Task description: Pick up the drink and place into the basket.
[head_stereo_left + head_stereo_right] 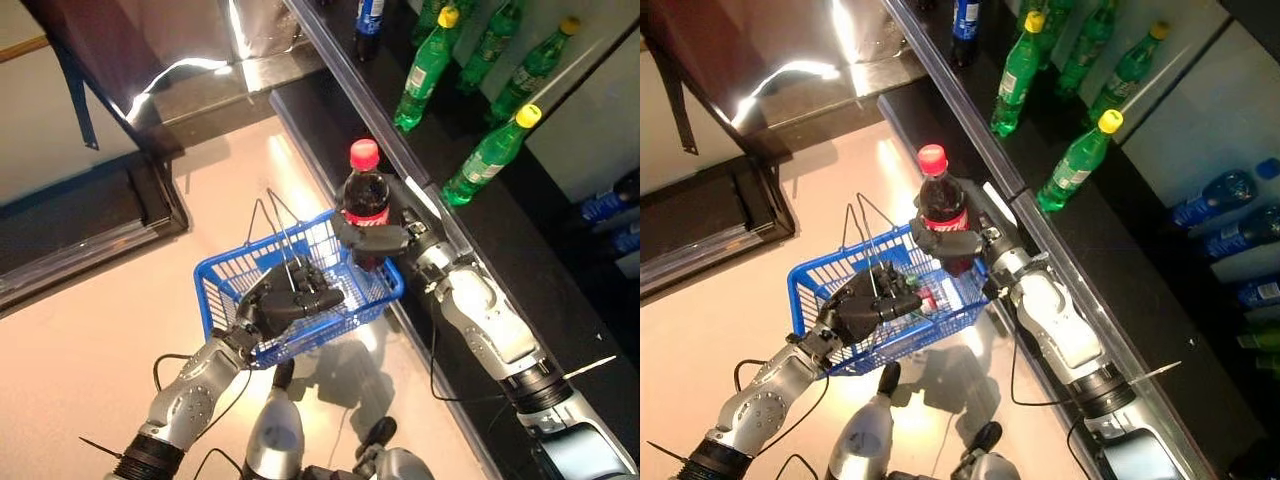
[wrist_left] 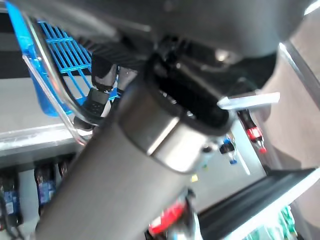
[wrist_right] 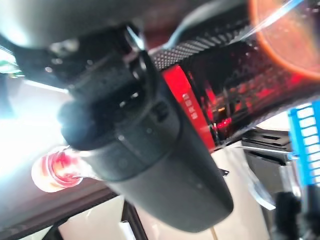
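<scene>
Left eye view: cola bottle [image 1: 366, 200], upright, clasped by right robot hand [image 1: 375, 240] at frame centre, above blue basket's [image 1: 222, 278] right rim; handles gripped by left robot hand [image 1: 285, 298].

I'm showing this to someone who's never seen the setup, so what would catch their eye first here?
First, the dark cola bottle with its red cap, upright in the right hand, which is curled round it at the far right corner of the blue wire basket. Next, the left hand, closed on the basket's handles. Then the green soda bottles standing on the dark shelf at the right.
</scene>
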Robot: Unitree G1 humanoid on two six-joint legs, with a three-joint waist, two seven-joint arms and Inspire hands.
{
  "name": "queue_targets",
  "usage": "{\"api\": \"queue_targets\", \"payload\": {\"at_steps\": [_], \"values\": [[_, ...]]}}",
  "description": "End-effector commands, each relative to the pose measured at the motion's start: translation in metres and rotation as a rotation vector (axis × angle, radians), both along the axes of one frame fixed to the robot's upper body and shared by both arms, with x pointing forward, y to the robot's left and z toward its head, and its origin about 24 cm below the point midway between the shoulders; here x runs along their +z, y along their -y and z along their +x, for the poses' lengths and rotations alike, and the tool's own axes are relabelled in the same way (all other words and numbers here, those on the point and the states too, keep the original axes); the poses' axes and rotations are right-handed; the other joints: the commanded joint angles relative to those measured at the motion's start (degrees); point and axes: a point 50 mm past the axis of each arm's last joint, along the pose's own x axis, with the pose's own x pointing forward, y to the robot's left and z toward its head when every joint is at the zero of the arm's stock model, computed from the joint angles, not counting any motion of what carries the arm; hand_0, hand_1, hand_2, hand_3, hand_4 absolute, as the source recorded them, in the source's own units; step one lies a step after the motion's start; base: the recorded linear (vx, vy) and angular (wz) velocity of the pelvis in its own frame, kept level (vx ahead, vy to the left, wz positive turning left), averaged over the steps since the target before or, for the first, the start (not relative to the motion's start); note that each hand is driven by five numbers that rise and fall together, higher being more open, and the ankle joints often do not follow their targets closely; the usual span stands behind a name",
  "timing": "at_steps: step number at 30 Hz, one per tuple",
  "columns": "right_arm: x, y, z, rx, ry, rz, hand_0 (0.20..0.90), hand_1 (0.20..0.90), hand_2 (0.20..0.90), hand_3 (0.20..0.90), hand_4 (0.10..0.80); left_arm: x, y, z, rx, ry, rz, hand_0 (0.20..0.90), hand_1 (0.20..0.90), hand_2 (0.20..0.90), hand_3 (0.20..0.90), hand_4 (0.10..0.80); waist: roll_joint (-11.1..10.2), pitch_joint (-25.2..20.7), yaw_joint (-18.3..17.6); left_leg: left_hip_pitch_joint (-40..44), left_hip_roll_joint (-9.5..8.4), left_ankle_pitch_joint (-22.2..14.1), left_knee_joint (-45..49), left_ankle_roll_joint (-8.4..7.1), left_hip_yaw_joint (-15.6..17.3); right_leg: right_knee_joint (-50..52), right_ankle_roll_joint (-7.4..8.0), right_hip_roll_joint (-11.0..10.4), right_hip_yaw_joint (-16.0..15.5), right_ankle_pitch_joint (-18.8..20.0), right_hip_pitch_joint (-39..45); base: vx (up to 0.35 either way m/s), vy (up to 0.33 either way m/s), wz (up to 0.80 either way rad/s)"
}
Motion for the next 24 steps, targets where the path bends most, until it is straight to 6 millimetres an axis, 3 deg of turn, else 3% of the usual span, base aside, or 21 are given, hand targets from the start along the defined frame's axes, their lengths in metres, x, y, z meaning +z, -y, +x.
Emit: {"api": "queue_targets", "payload": {"at_steps": [1,14,24], "values": [[0.005,-0.037,0.001,0.137,0.061,0.068,0.3,0.3,0.3,0.2,0.1,0.112,0.066,-0.021,-0.429,0.651,-0.313,0.3,0.3,0.3,0.2,0.1,-1.1,-24.5,-0.8,-0.1,-0.19,-1.5,-1.0,0.74,2.2,-0.2,3.7,-4.1,0.2,1.7,-1.0,0.017,0.009,0.07],[-0.026,-0.039,0.009,0.099,-0.051,-0.024,0.3,0.3,0.3,0.2,0.1,0.121,0.07,-0.028,-0.517,0.713,-0.33,0.3,0.3,0.3,0.2,0.1,-1.2,-24.9,0.4,-0.8,-0.44,-1.1,-1.0,0.6,1.1,-0.2,3.75,-4.2,-0.5,1.6,-0.7,0.002,0.002,0.01],[-0.055,-0.032,0.013,0.053,-0.102,-0.232,0.3,0.3,0.3,0.2,0.1,0.125,0.073,-0.035,-0.581,0.738,-0.339,0.3,0.3,0.3,0.2,0.1,-1.3,-25.0,1.2,-0.7,-0.46,-1.1,-1.0,0.52,0.7,-0.2,3.75,-4.0,-1.1,1.3,-0.2,0.007,-0.002,0.03]]}}
